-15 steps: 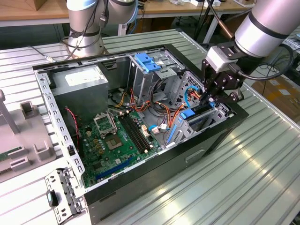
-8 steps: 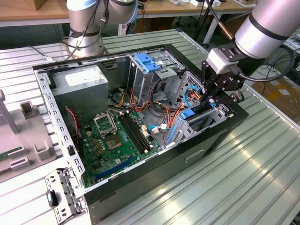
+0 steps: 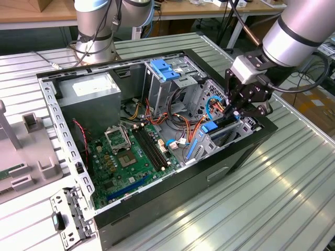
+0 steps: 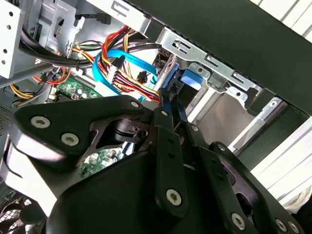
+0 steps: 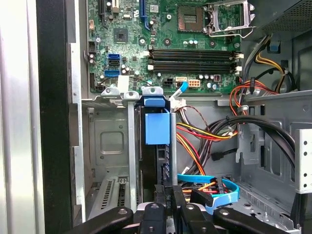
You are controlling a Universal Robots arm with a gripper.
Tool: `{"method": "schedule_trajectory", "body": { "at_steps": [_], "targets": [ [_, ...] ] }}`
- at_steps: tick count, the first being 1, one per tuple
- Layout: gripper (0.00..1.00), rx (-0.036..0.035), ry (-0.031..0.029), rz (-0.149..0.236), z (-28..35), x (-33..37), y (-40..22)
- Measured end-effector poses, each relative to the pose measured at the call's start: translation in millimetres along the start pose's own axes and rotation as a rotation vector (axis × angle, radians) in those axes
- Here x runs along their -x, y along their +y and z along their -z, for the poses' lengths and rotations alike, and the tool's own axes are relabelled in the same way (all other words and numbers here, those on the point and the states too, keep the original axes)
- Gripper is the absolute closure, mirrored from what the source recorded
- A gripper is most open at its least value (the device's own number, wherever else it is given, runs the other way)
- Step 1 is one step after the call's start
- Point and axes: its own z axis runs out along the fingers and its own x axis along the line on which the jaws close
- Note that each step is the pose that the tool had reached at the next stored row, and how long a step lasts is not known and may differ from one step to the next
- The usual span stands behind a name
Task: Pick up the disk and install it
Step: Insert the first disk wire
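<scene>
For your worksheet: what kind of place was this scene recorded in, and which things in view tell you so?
Probably a robotics lab or workshop: an opened computer case lies on a ribbed metal table, a robot arm reaches into it, and wooden workbenches stand behind.

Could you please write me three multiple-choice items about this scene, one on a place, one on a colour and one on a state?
1. Where is the disk?
A. flat on the motherboard
B. upright in the metal drive cage
C. on the table

2. What colour is its carrier?
A. red
B. green
C. blue

3. How is the gripper?
A. shut on the disk
B. open above the case
C. resting on the table

Answers: B, cage walls flank it; C, its tab is bright blue; A, it pinches the disk's edge.
</scene>
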Motion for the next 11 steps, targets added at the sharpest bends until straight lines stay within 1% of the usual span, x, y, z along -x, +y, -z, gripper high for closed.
{"method": "schedule_trajectory", "body": {
  "at_steps": [7, 11],
  "targets": [
    [0.82, 0.0, -0.0006, 0.0, -2.9, -1.2, 0.0],
    [0.82, 0.0, -0.0003, 0.0, -3.3, -1.4, -0.1]
  ]
}}
